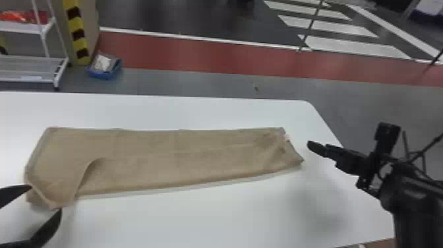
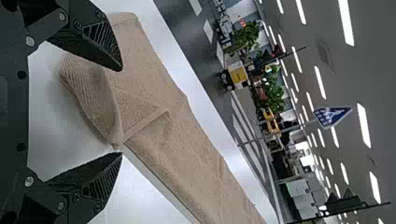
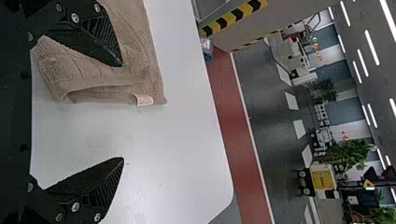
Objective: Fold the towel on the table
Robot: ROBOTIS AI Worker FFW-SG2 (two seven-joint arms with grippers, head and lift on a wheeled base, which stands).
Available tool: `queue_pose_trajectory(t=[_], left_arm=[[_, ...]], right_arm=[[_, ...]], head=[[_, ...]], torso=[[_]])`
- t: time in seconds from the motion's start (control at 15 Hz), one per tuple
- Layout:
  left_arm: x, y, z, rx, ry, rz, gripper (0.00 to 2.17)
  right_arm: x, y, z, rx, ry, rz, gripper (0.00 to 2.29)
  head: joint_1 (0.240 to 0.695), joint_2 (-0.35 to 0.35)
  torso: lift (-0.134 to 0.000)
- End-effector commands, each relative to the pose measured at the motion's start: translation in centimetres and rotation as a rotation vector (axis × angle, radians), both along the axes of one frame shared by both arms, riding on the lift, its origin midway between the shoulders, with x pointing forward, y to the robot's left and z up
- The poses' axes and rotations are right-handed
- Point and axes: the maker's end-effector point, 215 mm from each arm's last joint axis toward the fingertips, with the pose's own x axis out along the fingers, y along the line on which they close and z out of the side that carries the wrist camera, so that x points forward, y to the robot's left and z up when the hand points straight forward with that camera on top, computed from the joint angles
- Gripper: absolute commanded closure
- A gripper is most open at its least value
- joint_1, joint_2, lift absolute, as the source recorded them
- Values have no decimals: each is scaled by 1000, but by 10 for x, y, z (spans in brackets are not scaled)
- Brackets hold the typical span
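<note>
A tan towel (image 1: 178, 148) lies in a long strip from left to right across a white surface (image 1: 214, 217), its near-left corner (image 1: 62, 188) turned over and skewed. The left gripper (image 1: 45, 199) stands with its fingers apart around that corner, while the right gripper (image 3: 121, 112) waits, fingers also spread, just beside the right end and its small label (image 3: 144, 100).

Squaring the strip looks like the step in hand. It would be done best by pinching every layer at the corner, lifting slightly and laying the edge straight along the near side (a shallow pinch could take only the top layer). Pulling hard might drag the whole strip askew.

The surface has a rounded far-right corner. Beyond it, at far left, a blue bin (image 1: 104, 74) sits on the floor beside a white rack (image 1: 26, 67) and a striped pillar (image 1: 90, 29), near a red floor band (image 1: 197, 56).
</note>
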Motion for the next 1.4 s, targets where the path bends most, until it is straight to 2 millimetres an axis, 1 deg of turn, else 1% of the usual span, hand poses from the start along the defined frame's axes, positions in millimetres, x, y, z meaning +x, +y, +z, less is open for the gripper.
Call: queue_pose_trajectory(t=[0.0, 0.2, 0.33, 0.4, 0.53, 0.6, 0.73, 0.87, 0.93, 1.0, 1.2, 1.27, 1.33], left_arm=[[-2, 6, 2, 9, -12, -5, 275], [-7, 0, 11, 2, -48, -30, 350], [-12, -5, 16, -6, -59, -44, 350], [-14, -10, 20, -8, -72, -55, 350], [-17, -15, 22, -10, -79, -68, 350], [-18, -18, 21, -14, -77, -73, 350], [-18, -18, 19, -6, -76, -73, 350], [-23, -20, 11, 6, -59, -79, 350], [-26, -26, 4, 13, -49, -88, 350], [-27, -30, 1, 14, -45, -92, 350], [-24, -30, 4, 9, -55, -84, 350], [-24, -30, 4, 10, -56, -82, 441], [-22, -28, 4, 14, -60, -75, 458]], right_arm=[[0, 1, 0, 13, 2, -1, 188], [-2, 2, -3, 29, 13, -4, 188], [-2, 3, -4, 34, 20, -3, 188], [-3, 2, -4, 34, 20, -6, 188], [-4, -2, -3, 37, 19, -12, 188], [-4, -2, -3, 41, 20, -12, 188], [-4, -2, -1, 52, 11, -12, 188], [-7, -7, -1, 59, 11, -16, 188], [-8, -9, -1, 63, 11, -19, 188], [-8, -9, -1, 63, 11, -18, 188], [-9, -9, -2, 68, 14, -20, 188], [-9, -10, -2, 73, 14, -20, 188], [-9, -10, 1, 85, 3, -20, 188]], head=[[695, -252], [695, -242], [695, -245], [695, -247], [695, -256], [695, -260], [695, -270], [695, -276], [695, -277], [695, -280], [695, -298], [695, -300], [695, -300]], torso=[[-123], [-123], [-123], [-123], [-123], [-123], [-123], [-123], [-123], [-123], [-123], [-123], [-123]])
